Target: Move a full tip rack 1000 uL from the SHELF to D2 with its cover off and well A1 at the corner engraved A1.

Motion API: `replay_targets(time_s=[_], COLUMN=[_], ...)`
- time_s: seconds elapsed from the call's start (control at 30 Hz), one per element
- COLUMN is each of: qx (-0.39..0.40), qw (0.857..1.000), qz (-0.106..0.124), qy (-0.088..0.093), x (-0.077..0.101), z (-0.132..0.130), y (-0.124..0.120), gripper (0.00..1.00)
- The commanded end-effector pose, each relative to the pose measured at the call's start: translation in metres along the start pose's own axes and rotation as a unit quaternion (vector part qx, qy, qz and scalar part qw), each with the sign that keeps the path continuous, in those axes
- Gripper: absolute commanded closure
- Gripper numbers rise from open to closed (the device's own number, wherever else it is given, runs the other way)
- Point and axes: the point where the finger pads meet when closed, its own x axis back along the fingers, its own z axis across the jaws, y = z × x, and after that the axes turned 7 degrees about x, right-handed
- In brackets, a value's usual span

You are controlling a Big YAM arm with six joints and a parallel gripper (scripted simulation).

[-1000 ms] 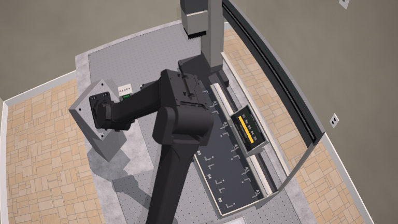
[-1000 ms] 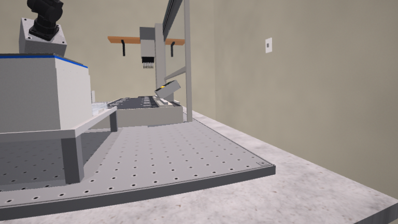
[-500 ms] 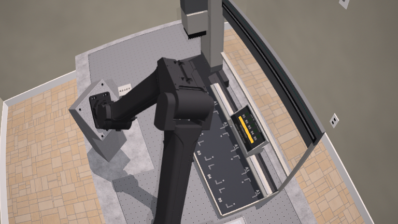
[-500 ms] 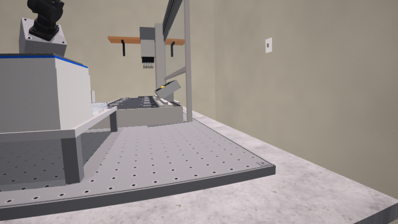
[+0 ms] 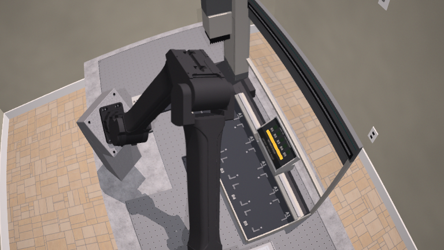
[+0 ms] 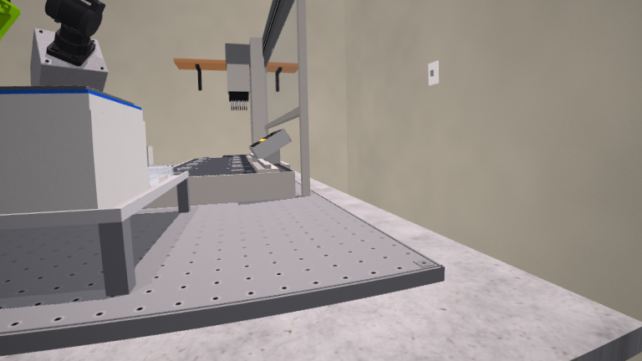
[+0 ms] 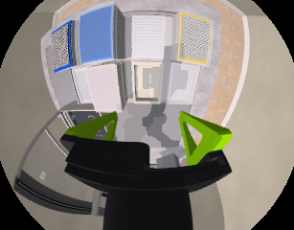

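Observation:
In the wrist view my gripper (image 7: 147,114) is open and empty, its green fingers spread high above the SHELF. On the back row below it, a blue-rimmed rack (image 7: 62,48) shows a grey field. A rack (image 7: 99,34) beside it shows its blue plate. A yellow-rimmed rack (image 7: 194,37) at the right shows a grey field. No size label can be read. In the exterior view a covered blue-rimmed rack (image 6: 70,149) stands on the SHELF (image 6: 143,204), and one green finger (image 6: 4,16) shows at the left edge. The dark deck (image 5: 258,198) (image 6: 222,165) is bare; D2's brackets (image 5: 251,149) hold nothing.
More pale labware lies on the SHELF: a white item (image 7: 148,29), a cream one (image 7: 148,80) and a grey one (image 7: 181,83). The pipetting head (image 5: 215,18) (image 6: 237,78) hangs at the gantry's far end. The tilted screen (image 5: 277,144) (image 6: 270,143) stands beside the deck. The arm hides most of the READY post.

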Motion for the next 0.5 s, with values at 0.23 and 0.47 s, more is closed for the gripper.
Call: replay_targets(time_s=[0.23,0.47], qx=[0.001,0.000], qw=[1.000,1.000], qz=[-0.025,-0.027], qy=[0.008,0.010], x=[0.027,0.037], z=[0.053,0.088], y=[0.028,0.032], gripper=[0.00,0.00])
